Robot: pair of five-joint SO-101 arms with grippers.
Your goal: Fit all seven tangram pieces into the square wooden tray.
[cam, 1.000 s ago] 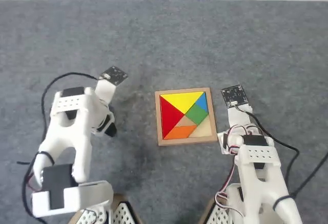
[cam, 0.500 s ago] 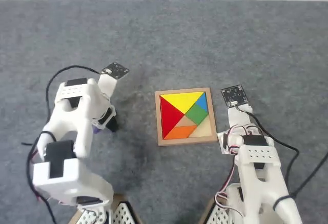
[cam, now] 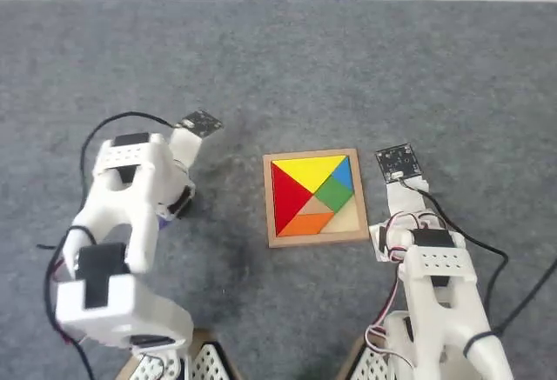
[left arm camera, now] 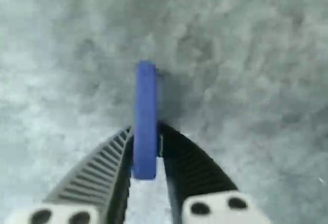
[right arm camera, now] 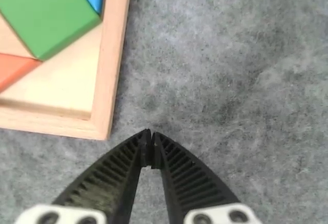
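Fingers (left arm camera: 110,157) of the left gripper (left arm camera: 146,137) are closed to a narrow gap and pinch a blue tangram piece (left arm camera: 145,111) between their tips. The piece is held edge-on, so it reads as a thin upright slab running out past the fingertips over the grey felt mat (left arm camera: 246,55); whether its far end touches the mat cannot be told. In the high view the left arm (cam: 130,189) stands at about 9 o'clock from the square wooden tray (cam: 268,199), well apart from it. The right gripper (right arm camera: 148,142) has its fingers (right arm camera: 179,167) pressed together with nothing between them, tips over bare mat just beside the tray's outer rim, at about 4 o'clock from the tray. Inside the tray lie a yellow triangle (cam: 309,171) at 12 o'clock, a red triangle (cam: 285,196) at 9 o'clock, a light blue triangle (cam: 345,173) at 2 o'clock, a green square (cam: 334,192) at 3 o'clock and an orange piece (cam: 306,222) at 6 o'clock. Bare tray floor shows toward the 4 o'clock corner.
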